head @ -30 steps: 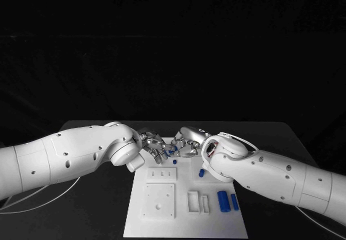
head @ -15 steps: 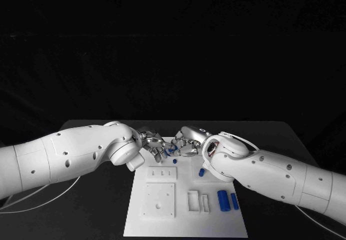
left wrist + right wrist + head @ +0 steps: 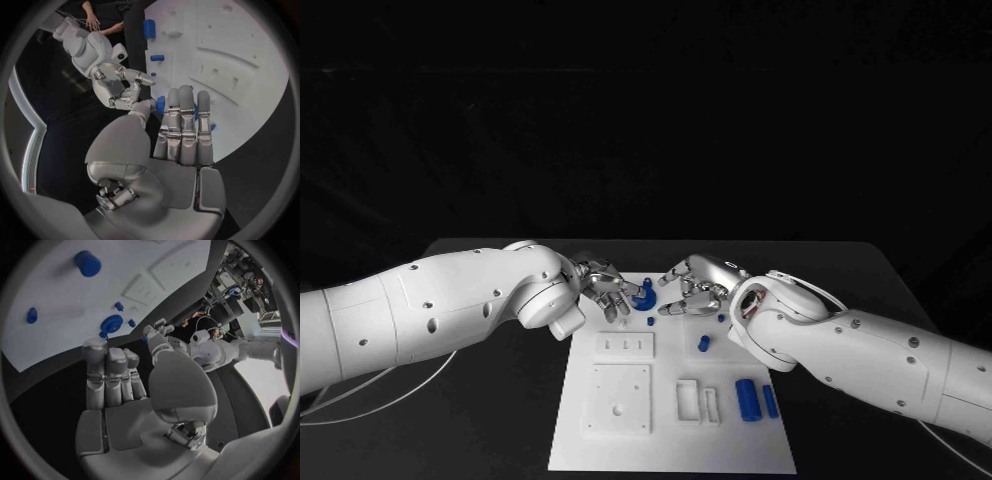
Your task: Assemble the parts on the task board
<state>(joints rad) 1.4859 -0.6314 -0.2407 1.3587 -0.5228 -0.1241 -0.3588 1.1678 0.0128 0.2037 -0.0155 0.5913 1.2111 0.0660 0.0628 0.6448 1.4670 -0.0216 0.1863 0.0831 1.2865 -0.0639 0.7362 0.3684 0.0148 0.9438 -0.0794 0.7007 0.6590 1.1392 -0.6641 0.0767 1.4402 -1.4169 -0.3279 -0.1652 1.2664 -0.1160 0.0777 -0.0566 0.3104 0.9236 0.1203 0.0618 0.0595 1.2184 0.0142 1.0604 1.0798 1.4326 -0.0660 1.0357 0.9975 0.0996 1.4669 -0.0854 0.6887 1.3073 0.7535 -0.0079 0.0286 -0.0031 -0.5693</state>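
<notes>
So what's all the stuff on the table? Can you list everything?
Table: one, black, under everything.
Task board: one, white, middle of the table.
Round part: one, blue, far end of the board, between the two hands.
Small parts: about three, blue, mid-board and near the far end.
Cylinder parts: two, blue, lying side by side near the board's right edge.
Raised plates: a few, white, on the board's nearer half.
Left hand: silver, beside the round part.
Right hand: silver, open, empty.

Dim room w/ black backdrop — light from above hits the white task board [image 3: 672,420] hard, near glare. Wrist views: fisheye bend, dark rims — soft edges.
</notes>
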